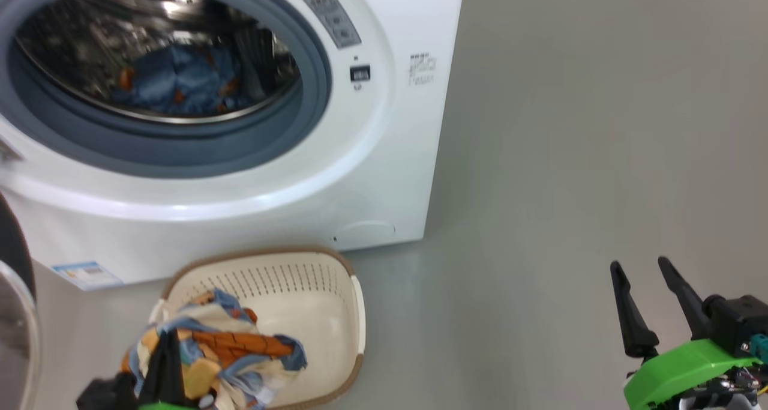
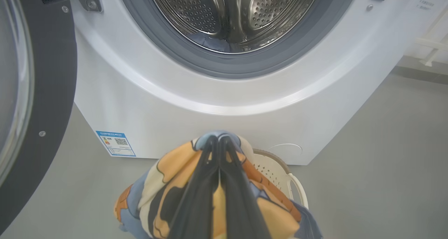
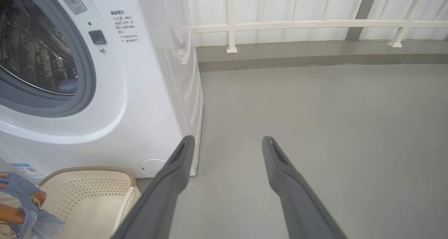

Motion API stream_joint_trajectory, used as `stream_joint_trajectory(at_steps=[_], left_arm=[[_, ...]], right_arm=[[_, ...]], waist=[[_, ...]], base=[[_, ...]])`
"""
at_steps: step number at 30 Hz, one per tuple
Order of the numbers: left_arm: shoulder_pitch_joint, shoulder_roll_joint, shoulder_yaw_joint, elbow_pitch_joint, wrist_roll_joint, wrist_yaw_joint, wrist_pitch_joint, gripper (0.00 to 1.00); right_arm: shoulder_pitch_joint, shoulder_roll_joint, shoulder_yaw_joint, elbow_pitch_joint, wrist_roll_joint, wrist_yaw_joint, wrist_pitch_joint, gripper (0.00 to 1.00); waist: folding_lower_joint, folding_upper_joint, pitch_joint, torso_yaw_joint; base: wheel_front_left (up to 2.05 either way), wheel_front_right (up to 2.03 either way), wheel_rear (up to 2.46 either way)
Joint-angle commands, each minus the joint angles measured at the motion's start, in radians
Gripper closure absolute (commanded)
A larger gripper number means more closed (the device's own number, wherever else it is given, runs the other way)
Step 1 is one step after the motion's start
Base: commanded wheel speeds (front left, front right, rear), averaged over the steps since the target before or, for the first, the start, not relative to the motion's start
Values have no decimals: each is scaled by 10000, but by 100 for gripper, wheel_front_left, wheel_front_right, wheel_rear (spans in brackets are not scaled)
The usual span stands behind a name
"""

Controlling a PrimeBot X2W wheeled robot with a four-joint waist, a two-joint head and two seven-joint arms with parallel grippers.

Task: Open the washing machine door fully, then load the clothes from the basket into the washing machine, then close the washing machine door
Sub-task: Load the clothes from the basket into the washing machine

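Clothes (image 1: 228,344): blue-and-orange printed bundle, clamped in the left gripper (image 2: 218,139), hanging over the basket (image 1: 345,278). Basket: cream, on the floor (image 1: 570,158), just before the washing machine (image 1: 384,176). Washing machine door (image 2: 52,74): swung open, left side. Drum: more blue fabric inside. Right gripper (image 1: 639,265): fingers spread, well apart to the right.
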Motion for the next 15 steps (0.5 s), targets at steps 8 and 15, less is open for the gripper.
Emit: stream_joint_trajectory(at_steps=[8, 15], left_arm=[[1080, 144, 199, -898, -87, 257, 352, 100], [1495, 202, 146, -1428, -123, 375, 633, 100]], right_arm=[[564, -312, 254, -329, 155, 44, 270, 0], [796, -286, 288, -443, 217, 44, 348, 0]], waist=[[2, 0, -1810, 272], [2, 0, -2028, 362]], base=[[0, 0, 0], [0, 0, 0]])
